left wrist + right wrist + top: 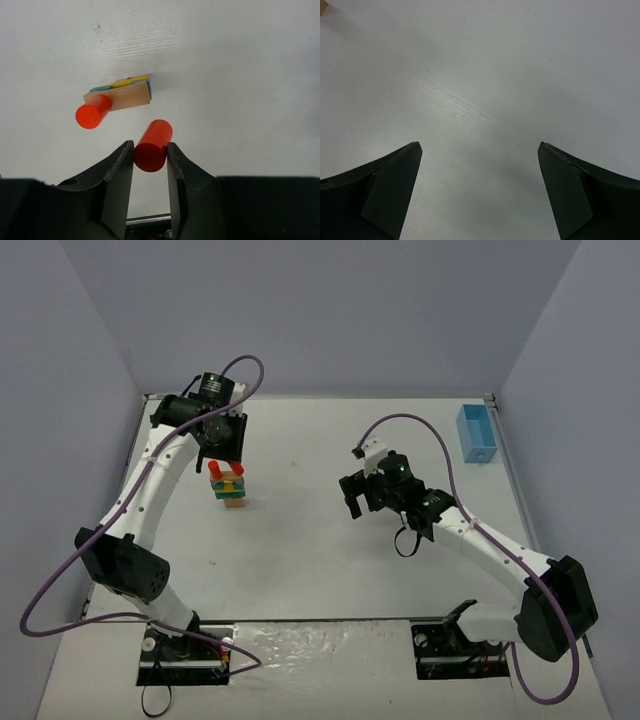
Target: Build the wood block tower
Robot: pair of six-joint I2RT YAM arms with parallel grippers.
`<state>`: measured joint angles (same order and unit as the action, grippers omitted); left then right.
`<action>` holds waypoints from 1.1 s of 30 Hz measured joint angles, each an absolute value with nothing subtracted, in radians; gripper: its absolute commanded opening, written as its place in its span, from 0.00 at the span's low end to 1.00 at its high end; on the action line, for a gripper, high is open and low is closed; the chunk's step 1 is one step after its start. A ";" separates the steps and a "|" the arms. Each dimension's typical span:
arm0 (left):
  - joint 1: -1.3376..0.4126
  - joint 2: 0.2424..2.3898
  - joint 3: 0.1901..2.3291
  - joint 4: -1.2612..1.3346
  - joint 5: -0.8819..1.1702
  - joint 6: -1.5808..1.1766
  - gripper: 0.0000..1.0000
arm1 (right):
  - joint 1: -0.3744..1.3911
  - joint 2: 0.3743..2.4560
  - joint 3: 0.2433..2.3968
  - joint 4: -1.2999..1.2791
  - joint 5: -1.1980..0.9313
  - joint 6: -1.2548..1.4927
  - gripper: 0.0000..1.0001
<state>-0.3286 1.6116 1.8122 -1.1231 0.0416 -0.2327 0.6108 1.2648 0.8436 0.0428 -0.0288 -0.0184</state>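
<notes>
The wood block tower [231,487] stands left of the table's middle: a tan block [122,98] with yellow and teal pieces [127,82] and one red cylinder [92,112] upright at its left end. My left gripper [149,146] hangs just above the tower [226,446], shut on a second red cylinder [154,144] that points down beside the tan block's right half. My right gripper [352,498] hovers over bare table to the right of the tower, open, with nothing between its fingers [395,185].
A light-blue bin [476,432] sits at the far right edge of the table. The left arm's purple cable [240,370] loops above the wrist. A tan corner [322,6] shows at the right wrist view's top left.
</notes>
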 measured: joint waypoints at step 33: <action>-0.307 1.742 1.833 -1.124 -0.052 -0.212 0.00 | 0.580 1.322 0.844 0.045 -0.034 -0.013 1.00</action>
<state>-0.3065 1.7416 1.8332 -1.1245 -0.0519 -0.2115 0.5800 1.3220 0.8436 0.0454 -0.0343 -0.0132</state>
